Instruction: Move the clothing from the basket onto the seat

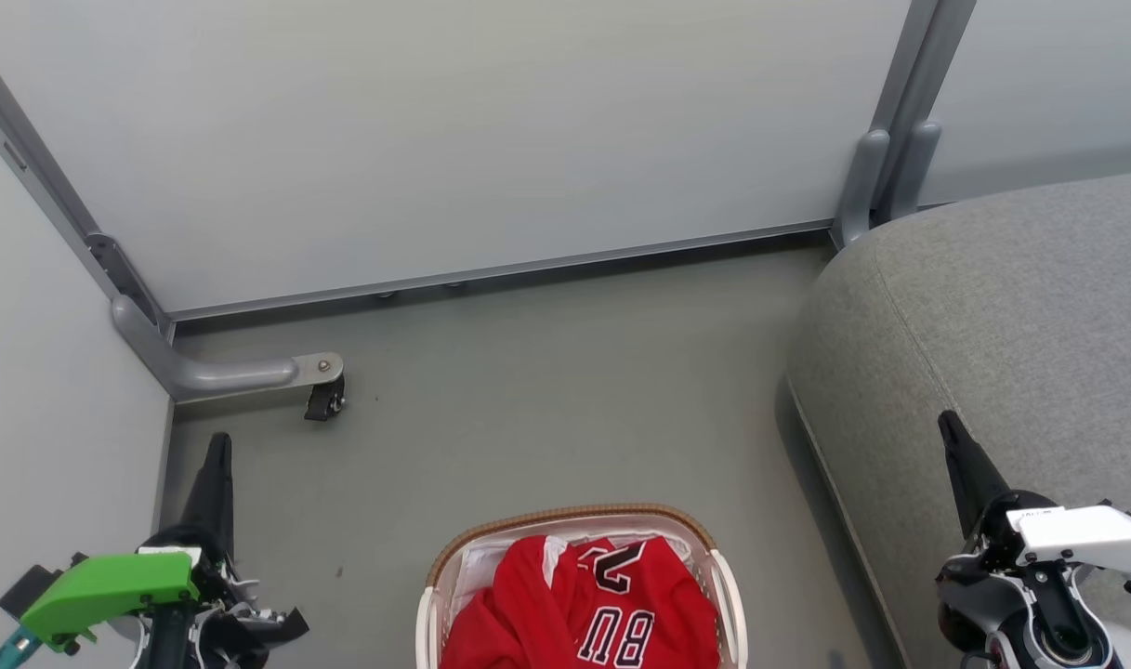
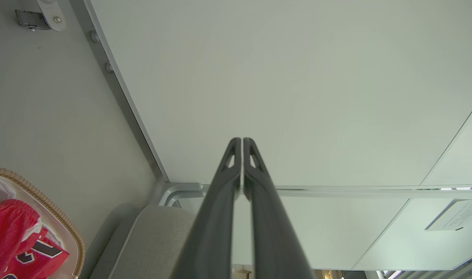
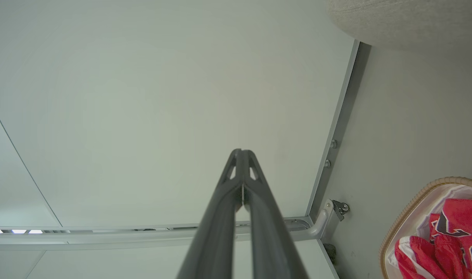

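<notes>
Clothing (image 1: 574, 604): crumpled red jersey cloth with black-and-white block lettering, heaped in the basket (image 1: 565, 514) at the bottom centre of the head view. A red piece with white stripes (image 3: 412, 252) lies bunched against it in the right wrist view. The basket is oval, with a brown woven rim, white loop handles and a soft white lining (image 1: 477, 567), and it stands on the smooth, matte grey floor (image 1: 546, 372). The seat (image 1: 1011, 307), to my right, is a large cushion in coarse grey weave with a rounded corner and a stitched seam; a strip of floor separates it from the basket. My left hand (image 1: 218, 441) is over the floor left of the basket, its two long, dark, tapered fingers pressed together on nothing. My right hand (image 1: 946, 423) is over the seat's near edge, fingers likewise pressed together and empty. Behind stand flat pale wall panels (image 1: 435, 121) and a curved metal foot (image 1: 230, 373) with a black caster (image 1: 323, 401).
</notes>
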Robot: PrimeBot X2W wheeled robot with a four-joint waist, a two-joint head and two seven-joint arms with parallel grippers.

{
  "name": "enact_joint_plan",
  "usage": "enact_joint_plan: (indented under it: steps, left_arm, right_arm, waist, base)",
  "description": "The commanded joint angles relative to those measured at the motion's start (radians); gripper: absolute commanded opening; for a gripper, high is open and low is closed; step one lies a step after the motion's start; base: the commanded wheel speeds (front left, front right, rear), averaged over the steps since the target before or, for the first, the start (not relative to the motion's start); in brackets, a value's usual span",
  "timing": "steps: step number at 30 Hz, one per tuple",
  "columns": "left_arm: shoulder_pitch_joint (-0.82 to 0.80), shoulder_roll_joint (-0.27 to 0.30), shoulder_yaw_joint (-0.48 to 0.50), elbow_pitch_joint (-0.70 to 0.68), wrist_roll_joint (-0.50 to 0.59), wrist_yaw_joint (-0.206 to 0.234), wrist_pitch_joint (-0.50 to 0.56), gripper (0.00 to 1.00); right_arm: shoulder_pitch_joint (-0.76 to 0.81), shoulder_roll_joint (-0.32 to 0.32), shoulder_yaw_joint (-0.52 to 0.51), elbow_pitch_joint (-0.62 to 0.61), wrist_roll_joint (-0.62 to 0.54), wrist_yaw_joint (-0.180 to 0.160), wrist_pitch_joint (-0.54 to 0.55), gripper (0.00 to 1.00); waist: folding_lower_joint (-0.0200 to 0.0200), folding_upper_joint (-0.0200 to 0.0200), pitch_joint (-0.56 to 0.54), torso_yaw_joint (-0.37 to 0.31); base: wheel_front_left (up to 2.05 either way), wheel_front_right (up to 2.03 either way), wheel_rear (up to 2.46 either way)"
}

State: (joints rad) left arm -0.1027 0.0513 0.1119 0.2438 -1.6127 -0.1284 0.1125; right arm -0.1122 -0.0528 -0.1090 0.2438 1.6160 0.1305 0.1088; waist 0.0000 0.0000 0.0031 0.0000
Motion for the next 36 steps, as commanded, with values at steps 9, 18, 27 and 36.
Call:
enact_joint_plan:
  steps: [9, 18, 27, 36]
  left_arm:
    - [0.015, 0.001, -0.009, 0.029, 0.057, 0.001, -0.038, 1.00]
    - [0.017, 0.000, -0.007, 0.021, 0.230, 0.001, -0.074, 1.00]
    - [0.022, 0.007, -0.037, 0.021, 0.439, 0.000, -0.112, 1.00]
    - [0.020, 0.018, -0.061, 0.016, 0.622, 0.000, -0.147, 1.00]
  right_arm:
    - [0.002, -0.012, 0.034, 0.017, -0.059, 0.000, -0.038, 1.00]
    - [-0.010, -0.022, 0.043, 0.013, -0.203, 0.000, -0.073, 1.00]
    - [-0.016, -0.035, 0.065, -0.005, -0.391, 0.000, -0.112, 1.00]
    - [-0.022, -0.045, 0.087, -0.022, -0.568, 0.000, -0.147, 1.00]
  waist:
    - [0.0000, 0.0000, 0.002, -0.001]
    - [0.0000, 0.0000, 0.003, -0.005]
    - [0.0000, 0.0000, 0.005, -0.008]
    - [0.0000, 0.0000, 0.007, -0.010]
  base:
    - [0.00, 0.00, 0.00]
    - [0.00, 0.00, 0.00]
    - [0.00, 0.00, 0.00]
    - [0.00, 0.00, 0.00]
